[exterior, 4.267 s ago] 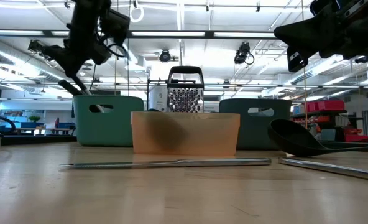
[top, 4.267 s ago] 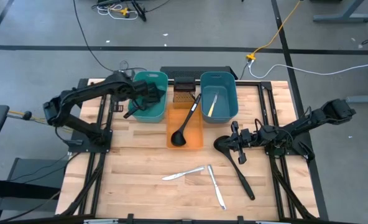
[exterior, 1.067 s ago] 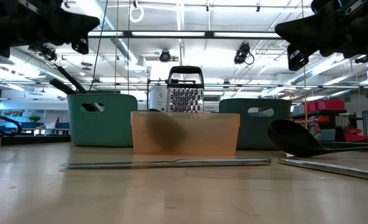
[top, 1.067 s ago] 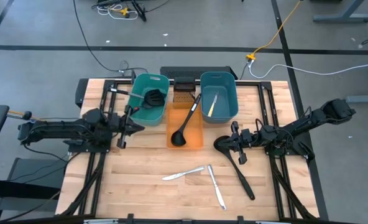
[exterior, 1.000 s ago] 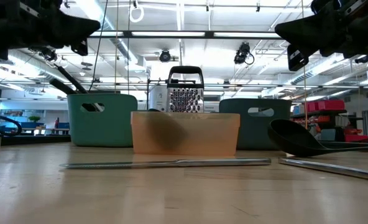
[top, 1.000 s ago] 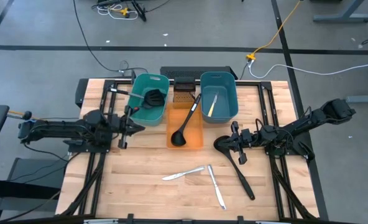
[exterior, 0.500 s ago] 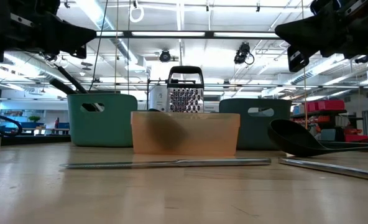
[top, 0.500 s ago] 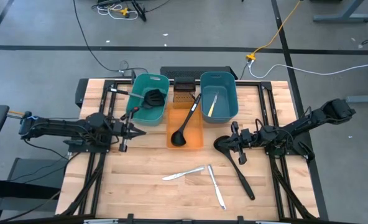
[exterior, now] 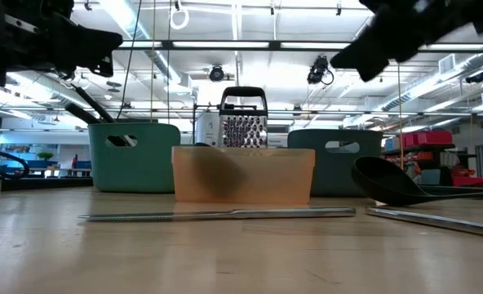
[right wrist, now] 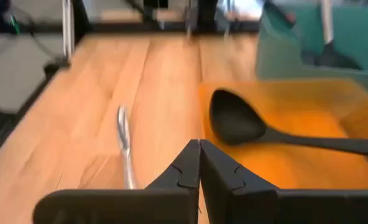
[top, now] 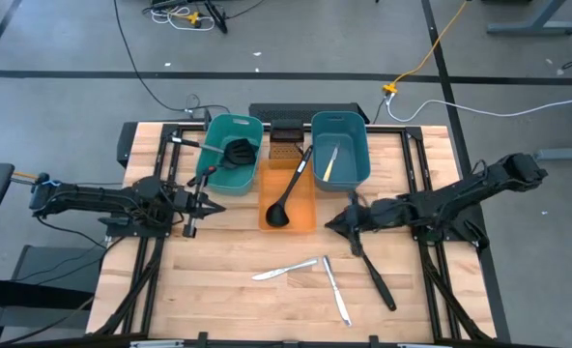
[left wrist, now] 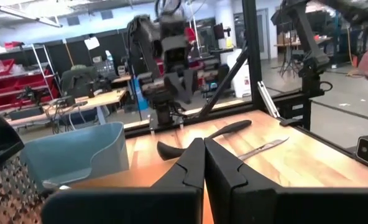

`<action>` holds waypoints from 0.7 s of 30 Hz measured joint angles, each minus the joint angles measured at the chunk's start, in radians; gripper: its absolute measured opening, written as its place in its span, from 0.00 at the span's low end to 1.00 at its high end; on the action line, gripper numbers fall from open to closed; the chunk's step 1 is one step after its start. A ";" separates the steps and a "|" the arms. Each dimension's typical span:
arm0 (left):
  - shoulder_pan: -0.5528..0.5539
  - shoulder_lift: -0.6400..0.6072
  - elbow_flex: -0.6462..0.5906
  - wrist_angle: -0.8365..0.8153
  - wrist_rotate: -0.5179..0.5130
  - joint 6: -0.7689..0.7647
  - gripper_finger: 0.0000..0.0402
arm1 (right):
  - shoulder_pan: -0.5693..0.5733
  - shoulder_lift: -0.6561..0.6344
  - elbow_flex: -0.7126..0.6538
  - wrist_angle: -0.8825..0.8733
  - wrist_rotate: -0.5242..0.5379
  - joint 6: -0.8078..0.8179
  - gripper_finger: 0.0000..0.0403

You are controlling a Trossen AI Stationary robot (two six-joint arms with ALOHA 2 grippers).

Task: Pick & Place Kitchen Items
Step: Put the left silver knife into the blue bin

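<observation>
A black ladle [top: 368, 259] lies on the table at the right, its bowl [exterior: 388, 184] toward the tubs. Two silver knives [top: 284, 270] [top: 336, 288] lie flat near the front. Another black ladle [top: 288, 188] lies in the orange tub [top: 310, 217]. A black spatula [top: 233, 152] sits in the left teal tub [top: 214, 179], and a knife [top: 329, 162] in the right tub [top: 358, 174]. My right gripper [top: 332, 224] is shut and empty, above the table ladle's bowl and beside the orange tub. My left gripper [top: 209, 203] is shut and empty, left of the orange tub.
A metal grater [top: 286, 135] stands between the two teal tubs at the far edge. Black frame rails run along both sides of the table [top: 228, 290]. Bare wood lies at the front left.
My right gripper has shifted slightly left, still over the table ladle's bowl, next to the orange tub. The ladle and the knives have stayed where they were.
</observation>
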 joint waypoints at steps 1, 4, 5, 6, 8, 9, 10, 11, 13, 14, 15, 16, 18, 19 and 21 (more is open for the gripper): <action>0.000 0.000 0.000 -0.001 0.000 0.000 0.01 | 0.006 0.026 0.055 -0.071 -0.004 0.001 0.06; 0.000 0.000 0.000 0.000 0.000 -0.008 0.01 | 0.027 0.108 0.187 -0.219 0.000 -0.009 0.11; 0.000 0.000 0.000 0.000 0.000 -0.014 0.02 | 0.033 0.136 0.223 -0.247 0.011 -0.010 0.13; 0.000 0.000 0.000 0.000 0.000 -0.018 0.02 | 0.038 0.162 0.256 -0.262 0.012 -0.016 0.16; 0.000 0.000 0.000 0.000 0.000 -0.019 0.03 | 0.045 0.215 0.312 -0.274 0.011 -0.026 0.21; 0.000 0.000 0.000 0.000 0.000 -0.019 0.03 | 0.048 0.243 0.337 -0.281 0.012 -0.028 0.24; 0.000 0.000 0.000 0.000 0.000 -0.019 0.02 | 0.048 0.275 0.363 -0.291 0.014 -0.029 0.27; 0.000 0.000 0.000 0.000 0.000 -0.019 0.02 | 0.048 0.308 0.388 -0.305 0.020 -0.033 0.31; 0.000 0.000 0.000 0.000 0.000 -0.019 0.01 | 0.052 0.375 0.447 -0.357 0.015 -0.046 0.38; 0.000 0.000 0.000 0.000 0.000 -0.019 0.01 | 0.052 0.409 0.476 -0.386 0.000 -0.051 0.42; 0.000 0.000 0.000 0.000 0.000 -0.019 0.01 | 0.052 0.448 0.507 -0.416 -0.018 -0.052 0.45; 0.000 0.000 0.000 0.000 0.000 -0.019 0.01 | 0.052 0.486 0.535 -0.441 -0.034 -0.054 0.48; 0.000 0.000 0.000 0.000 0.000 -0.020 0.02 | 0.054 0.556 0.587 -0.478 -0.046 -0.065 0.53; 0.000 0.000 0.000 0.000 0.000 -0.020 0.03 | 0.055 0.583 0.611 -0.490 -0.048 -0.072 0.55; 0.000 0.000 0.000 0.000 0.000 -0.020 0.04 | 0.059 0.630 0.651 -0.507 -0.053 -0.092 0.57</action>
